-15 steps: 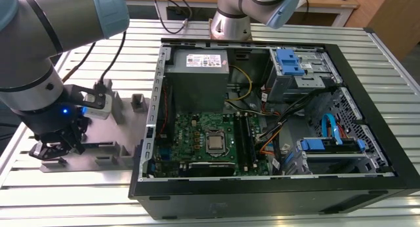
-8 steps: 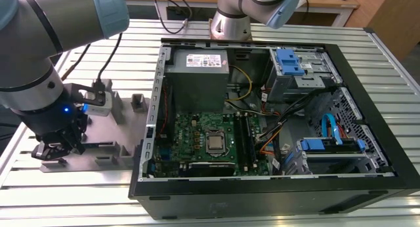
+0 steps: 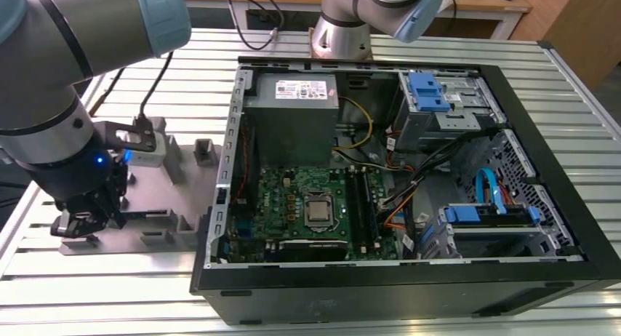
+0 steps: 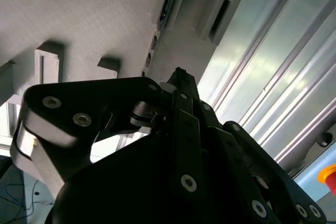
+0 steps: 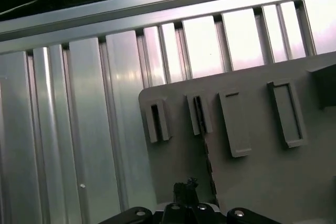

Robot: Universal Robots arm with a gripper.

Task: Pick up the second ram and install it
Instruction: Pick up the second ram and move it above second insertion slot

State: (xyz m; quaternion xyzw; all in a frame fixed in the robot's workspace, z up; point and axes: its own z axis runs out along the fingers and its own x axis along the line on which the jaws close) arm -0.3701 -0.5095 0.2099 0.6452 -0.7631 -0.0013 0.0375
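The second ram is a slim green strip standing on edge in a slot of the grey fixture plate; it also shows in the second wrist view. My gripper hangs just above the plate, close beside the strip's near end and apart from it. Its fingers meet in one narrow tip with nothing between them. In the exterior view the gripper is over the fixture plate, at the left of the open computer case. The motherboard lies inside the case.
The fixture carries several raised slot holders. It lies on a ribbed aluminium table. Inside the case are a power supply, blue drive brackets and loose cables. A second robot's base stands behind the case.
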